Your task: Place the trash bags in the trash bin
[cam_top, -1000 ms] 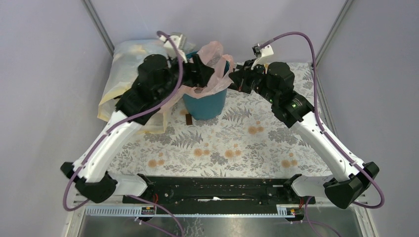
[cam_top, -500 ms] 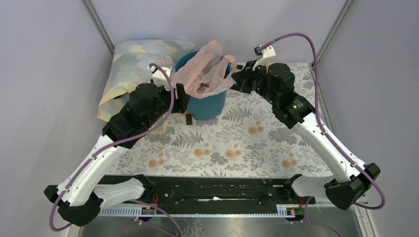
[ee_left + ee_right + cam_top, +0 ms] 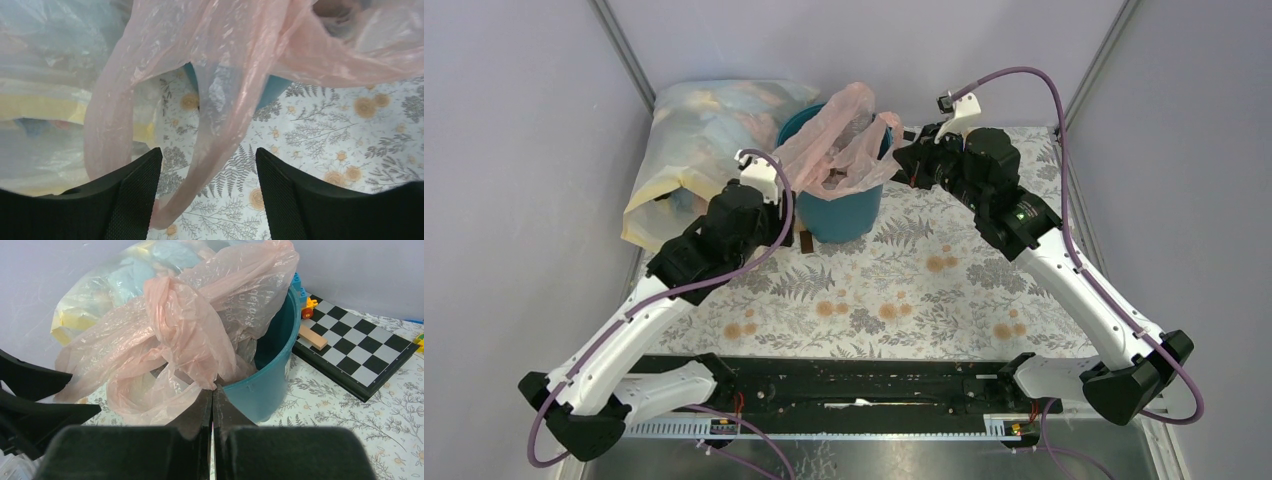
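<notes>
The pale pink trash bag (image 3: 834,145) is draped over and partly inside the teal-blue trash bin (image 3: 839,215), and billows above its rim. My right gripper (image 3: 906,160) is at the bin's right rim, shut on a pinch of the bag's edge (image 3: 212,390). In the right wrist view the bag (image 3: 190,330) spills over the bin (image 3: 265,385) to the left. My left gripper (image 3: 796,228) is open, just left of the bin and low. In the left wrist view a loose loop of the bag (image 3: 225,65) hangs between the open fingers (image 3: 135,195) and is not gripped.
A large clear yellowish-edged sack (image 3: 694,150) stuffed with bags lies at the back left, against the bin. A chessboard (image 3: 355,355) with a wooden block (image 3: 312,337) and a small toy (image 3: 305,302) lies behind the bin on the right. Floral cloth (image 3: 904,290) covers the table.
My left gripper has let go of the bag and pulled back from the bin's mouth, down and to the near left. The right gripper has kept its hold almost still.
</notes>
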Robot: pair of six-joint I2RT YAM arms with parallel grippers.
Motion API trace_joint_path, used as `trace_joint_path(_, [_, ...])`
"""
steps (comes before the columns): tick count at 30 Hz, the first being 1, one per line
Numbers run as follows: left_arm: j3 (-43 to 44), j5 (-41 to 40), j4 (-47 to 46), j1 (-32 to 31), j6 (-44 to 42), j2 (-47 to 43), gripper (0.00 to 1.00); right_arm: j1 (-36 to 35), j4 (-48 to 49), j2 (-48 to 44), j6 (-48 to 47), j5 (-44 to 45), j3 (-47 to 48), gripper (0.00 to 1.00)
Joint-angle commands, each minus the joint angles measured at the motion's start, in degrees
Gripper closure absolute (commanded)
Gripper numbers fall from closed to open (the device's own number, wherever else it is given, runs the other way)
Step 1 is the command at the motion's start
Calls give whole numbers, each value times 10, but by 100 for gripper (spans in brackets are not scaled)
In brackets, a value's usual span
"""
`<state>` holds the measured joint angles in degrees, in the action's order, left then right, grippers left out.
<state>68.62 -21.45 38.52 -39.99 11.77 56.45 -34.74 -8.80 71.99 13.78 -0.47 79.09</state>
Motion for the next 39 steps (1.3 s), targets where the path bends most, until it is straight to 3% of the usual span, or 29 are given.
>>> trace_joint_path(1, [-3,-44,0,1,-7,15,40,-2,1,-1,-13,17,5,99])
trace_joint_path(5, [21,-52,18,2,1,27,93,-2,-9,7,-20,39,16,99])
trace_joint_path(6, [32,-52,24,2,6,30,100,-2,-12,10,-22,49,21,99])
trace_joint_path(8, [63,-36,33,4,18,37,100,-1,-18,19,-29,74,31,99])
trace_joint_path(14, [183,159,48,48,49,98,100,15,-65,76,-33,124,100,99])
trace_joint_path(25, [417,381,121,145,146,235,100,91,-142,168,-56,122,201,99])
trace_joint_path(29, [394,437,123,146,170,227,100,92,-138,151,-82,81,189,99])
trace_joint_path(36, [247,572,54,143,215,137,100,93,-132,115,-84,39,180,98])
trace_joint_path(38, [217,572,51,135,223,116,100,92,-135,109,-85,22,186,91])
trace_joint_path(39, [205,563,50,128,224,108,100,93,-139,106,-86,10,190,79])
